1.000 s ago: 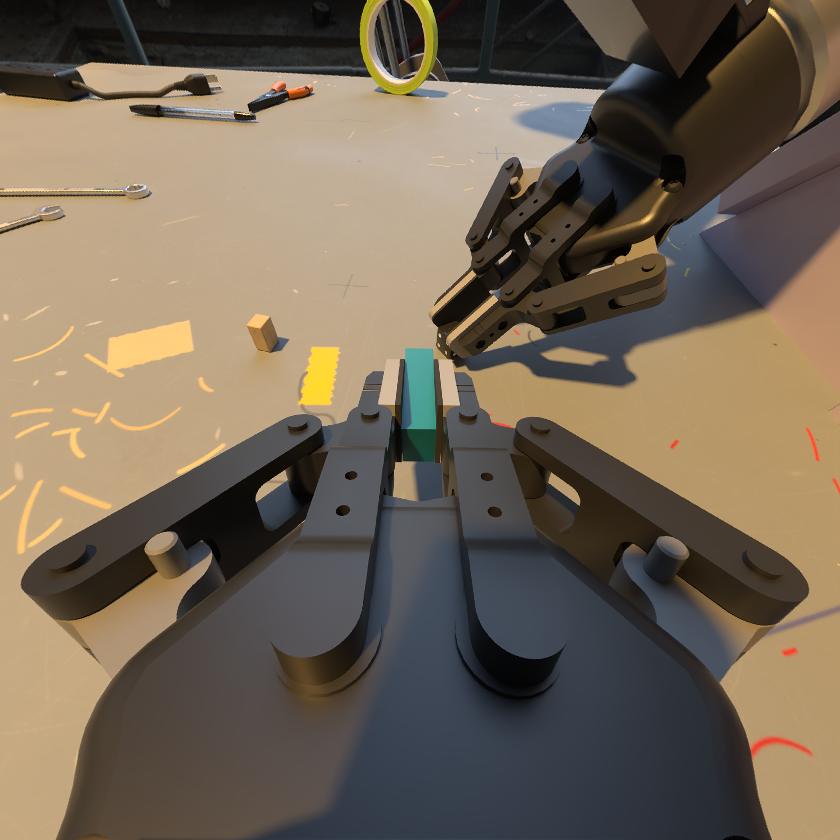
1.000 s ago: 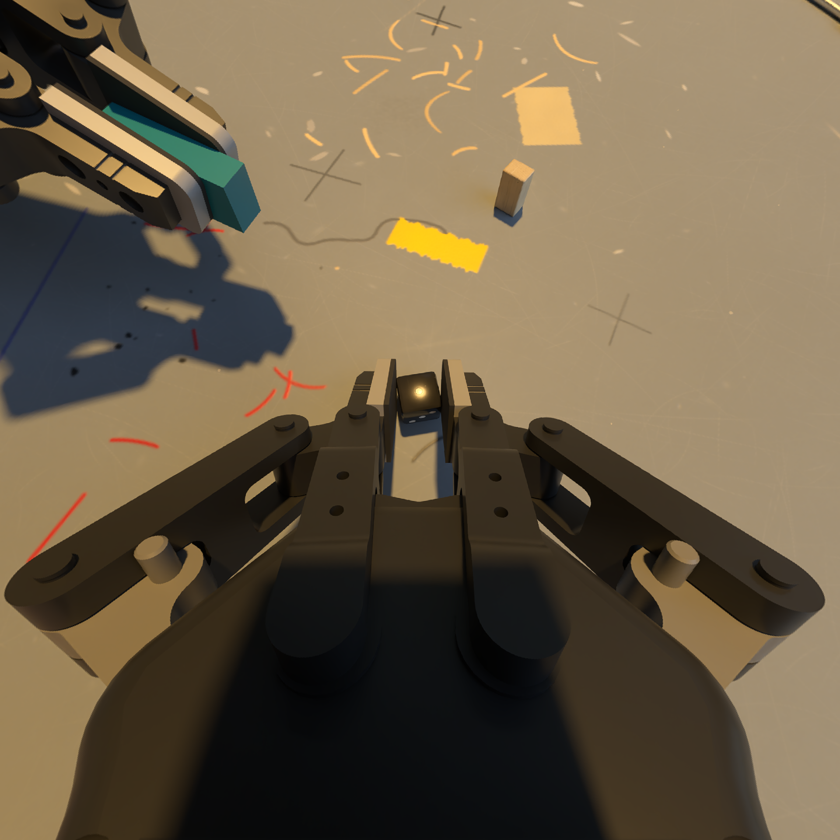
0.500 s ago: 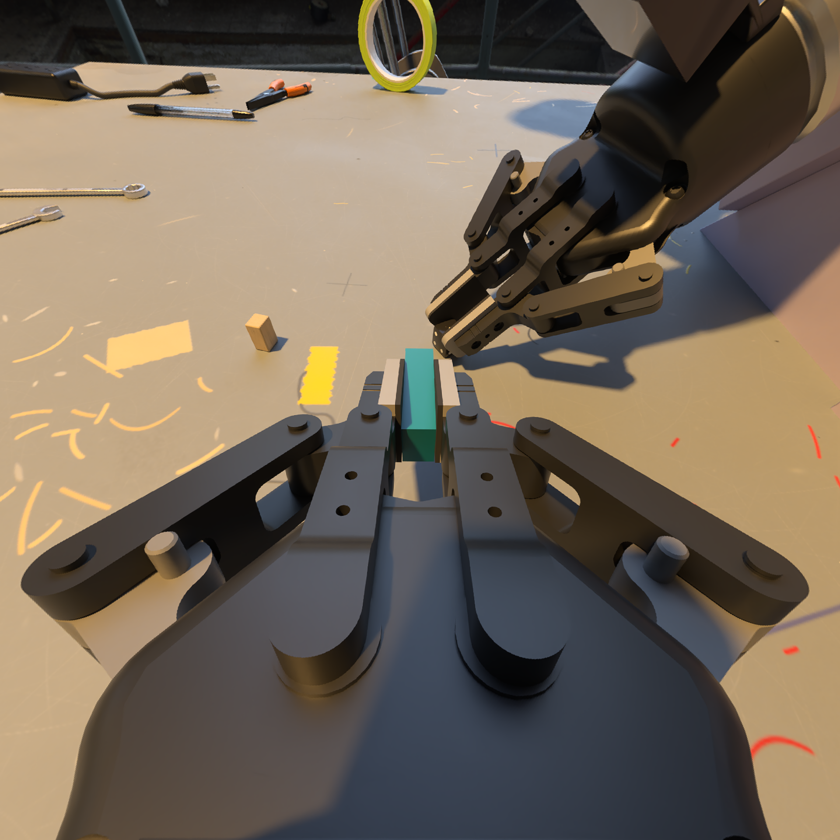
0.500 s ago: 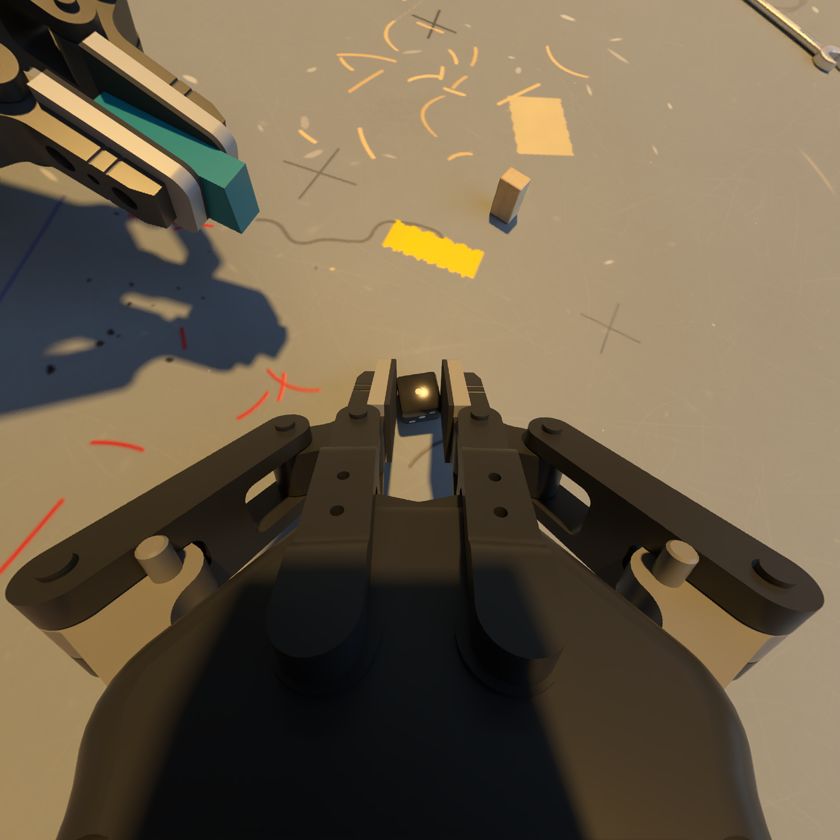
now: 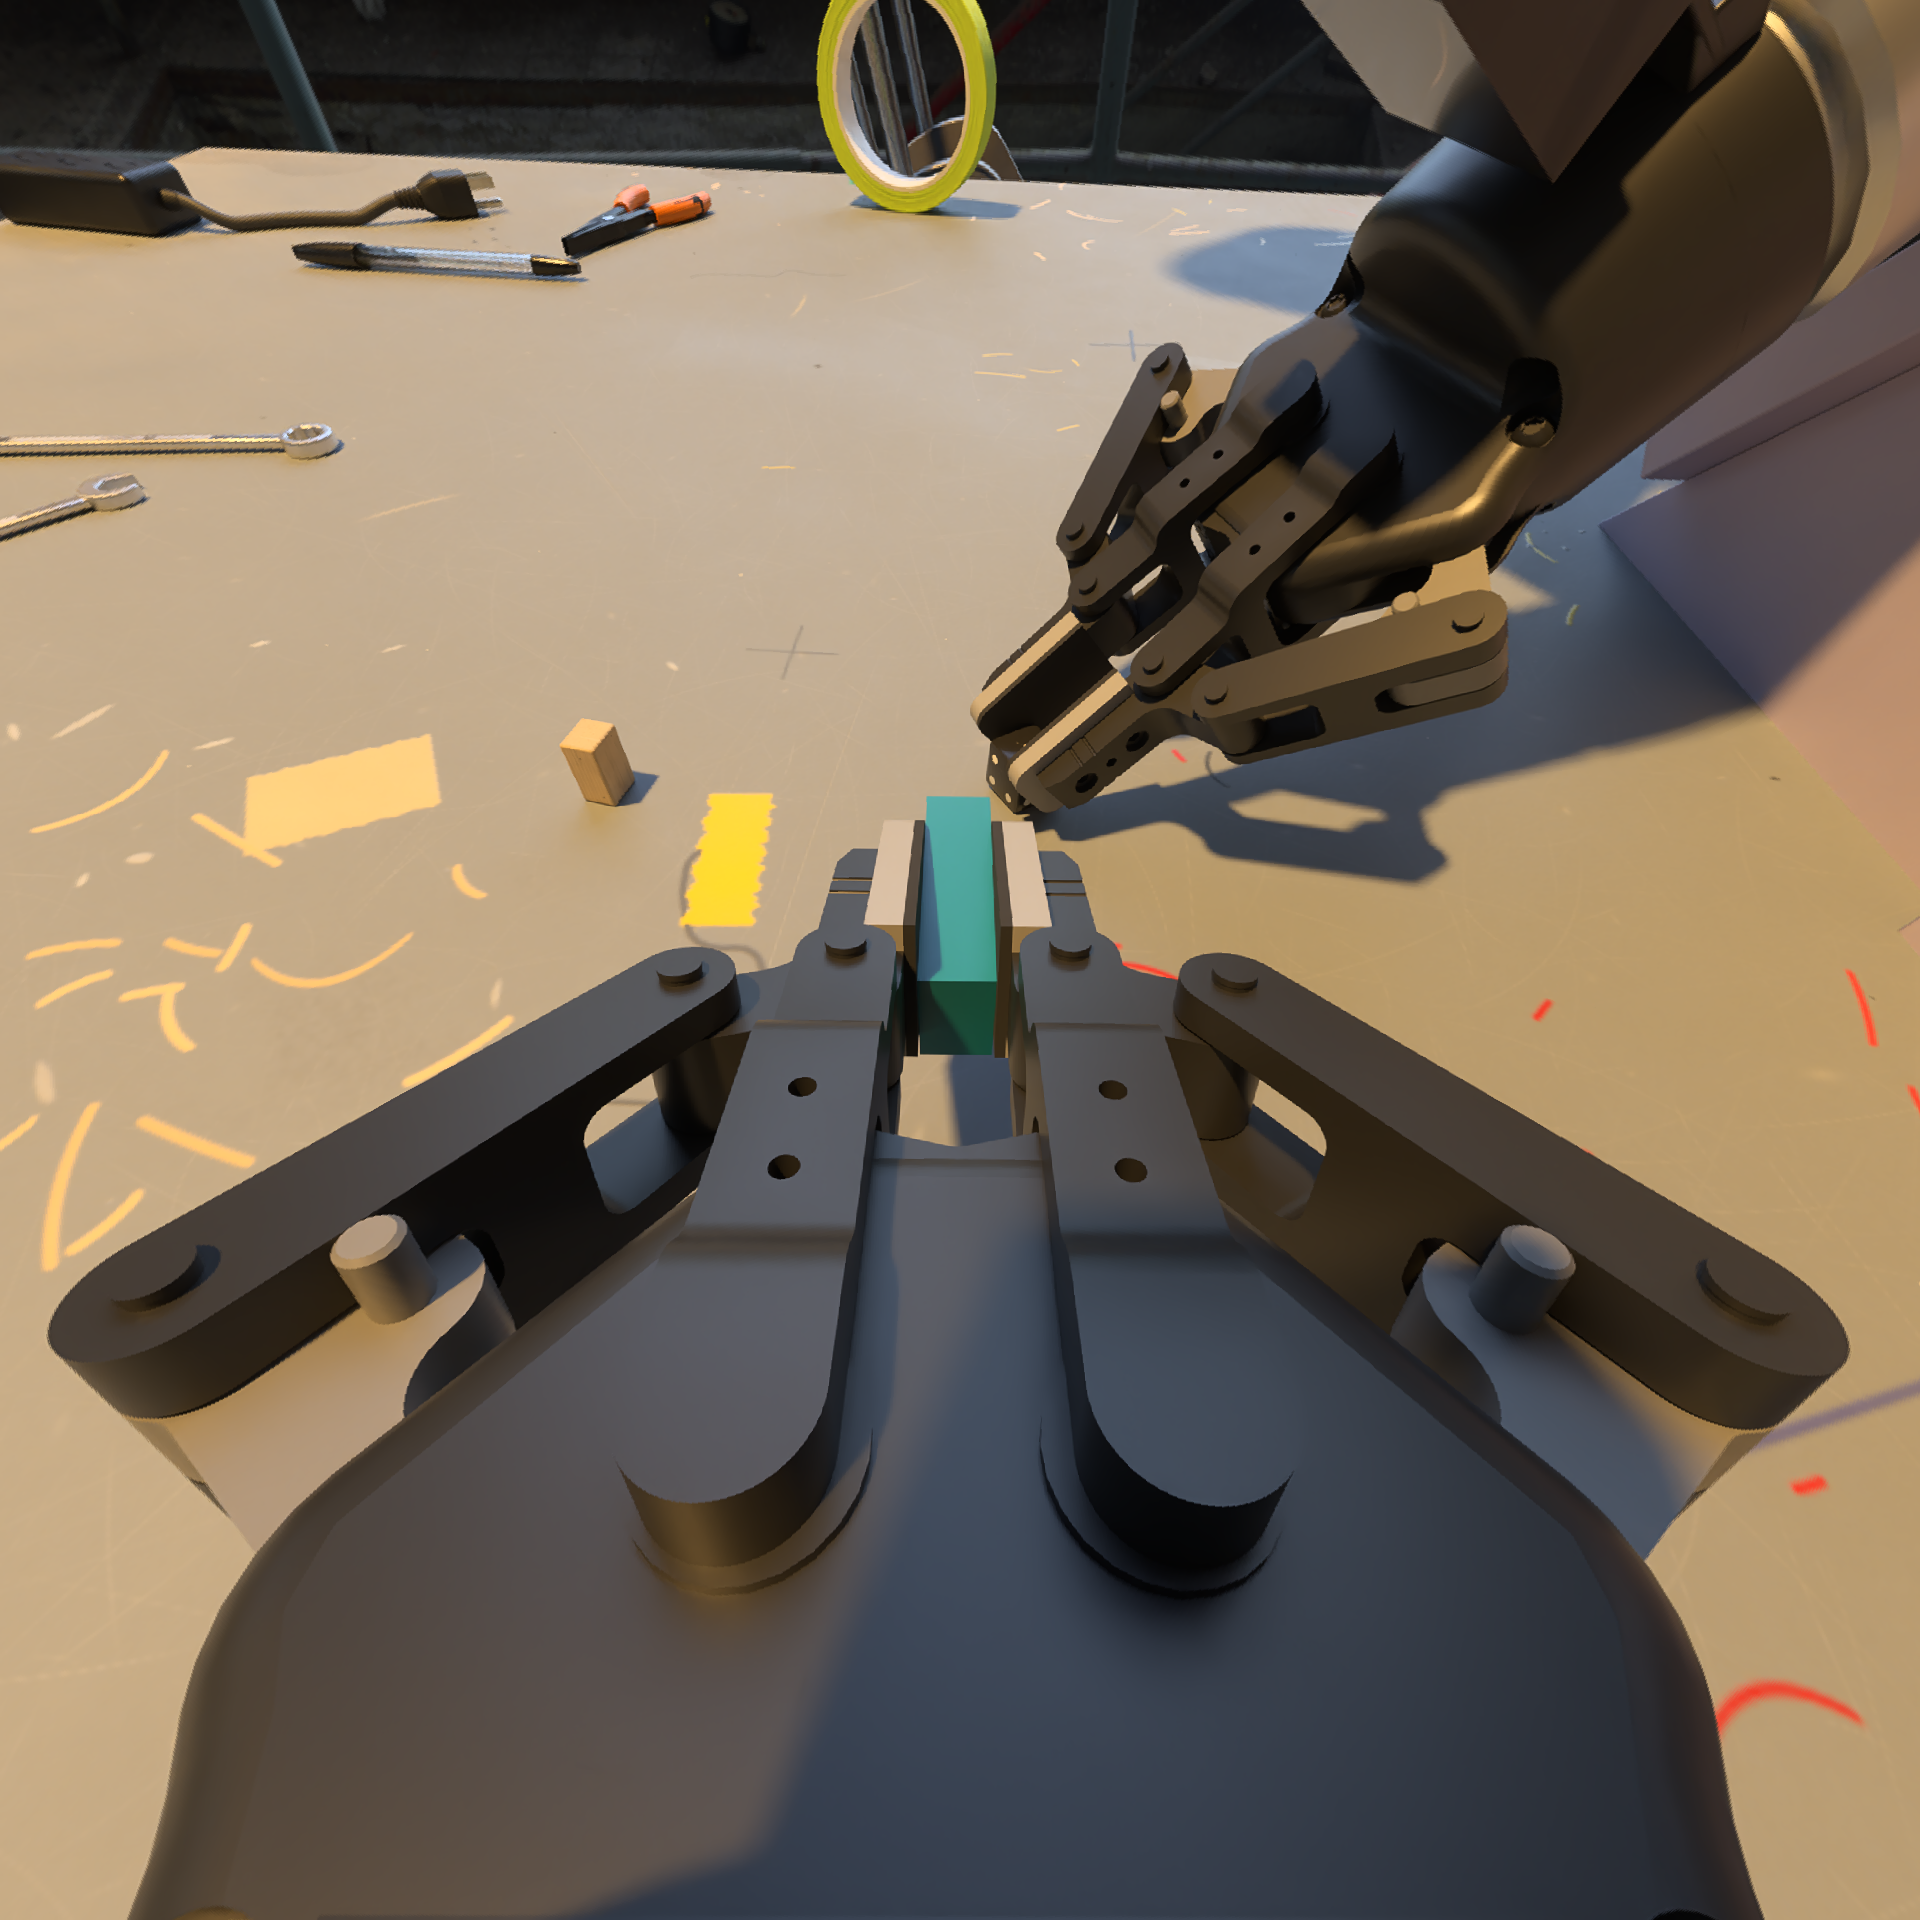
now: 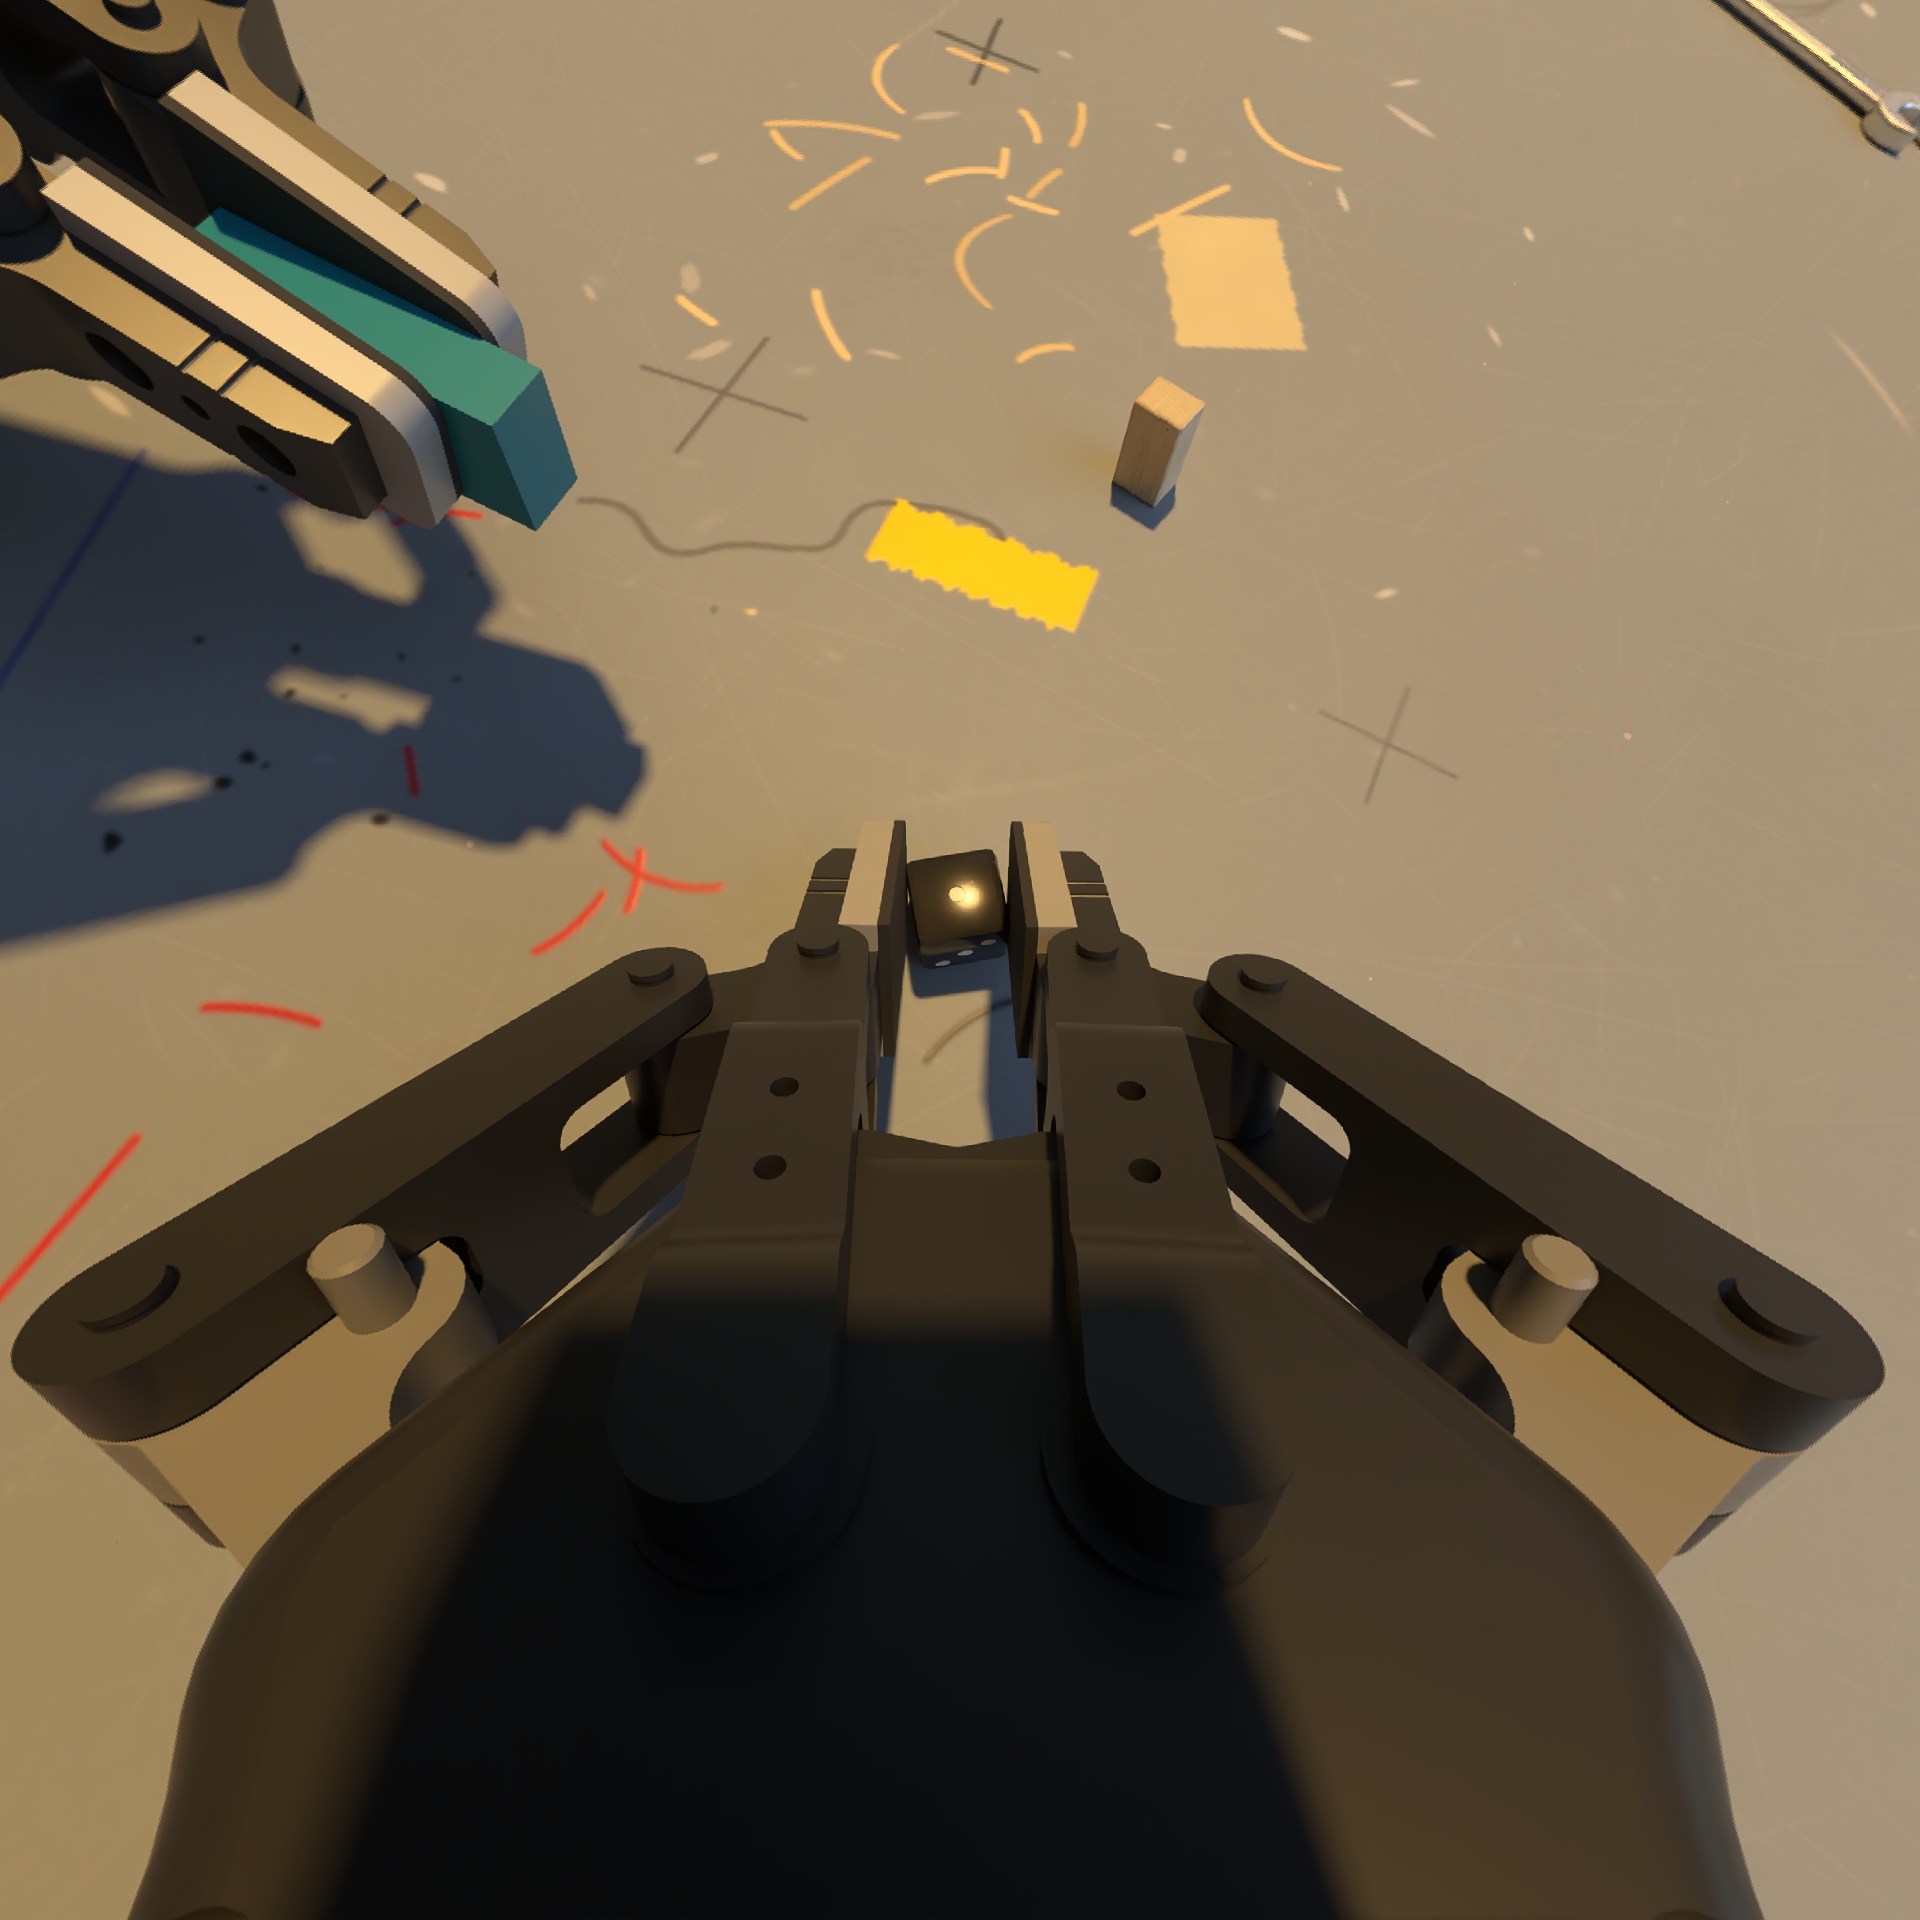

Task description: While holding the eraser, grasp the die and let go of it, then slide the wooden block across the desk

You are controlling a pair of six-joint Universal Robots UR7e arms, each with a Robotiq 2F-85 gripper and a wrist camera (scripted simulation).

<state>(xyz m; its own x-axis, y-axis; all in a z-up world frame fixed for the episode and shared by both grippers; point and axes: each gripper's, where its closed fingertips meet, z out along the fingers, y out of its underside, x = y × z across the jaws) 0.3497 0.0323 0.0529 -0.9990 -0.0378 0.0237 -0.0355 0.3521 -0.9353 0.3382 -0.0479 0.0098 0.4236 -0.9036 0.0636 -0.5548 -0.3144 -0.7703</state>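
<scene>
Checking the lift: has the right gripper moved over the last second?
Barely. In the right wrist view the right gripper, shut on the die, has hardly shifted: the yellow tape patch sits at about the same height in the frame.

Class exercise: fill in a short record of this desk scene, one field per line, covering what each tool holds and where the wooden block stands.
left tool: shut on the teal eraser
right tool: shut on the black die, held above the desk
wooden block: upright on the desk, free of both tools, beyond a yellow patch
far edge: yellow tape roll, pen
</scene>
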